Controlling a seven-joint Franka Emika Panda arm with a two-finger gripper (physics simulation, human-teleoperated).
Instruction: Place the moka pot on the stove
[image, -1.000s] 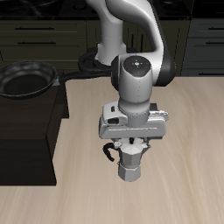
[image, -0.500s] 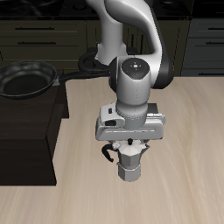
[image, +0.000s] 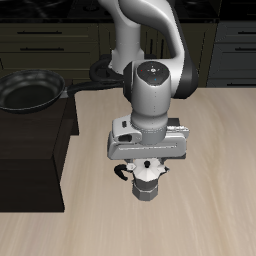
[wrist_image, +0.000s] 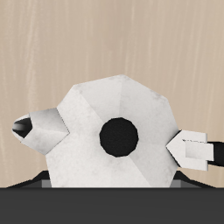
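The silver faceted moka pot (image: 147, 184) with its black side handle hangs under my gripper (image: 148, 170), over the wooden table near its middle. In the wrist view I look down on the moka pot's (wrist_image: 87, 105) pale lid and black knob. One fingertip (wrist_image: 39, 129) presses each side of it, so my gripper (wrist_image: 114, 138) is shut on the pot. Of my base mount, only a dark round rim (image: 100, 71) shows far back behind the arm; the rest is hidden.
A black frying pan (image: 28, 93) rests on a dark block (image: 35, 160) beside the pot's spot, its handle pointing toward the arm. Dark cabinets (image: 60, 40) line the back.
The gripper and the moka pot have risen slightly together and drifted a little toward the dark block. The pan has not moved.
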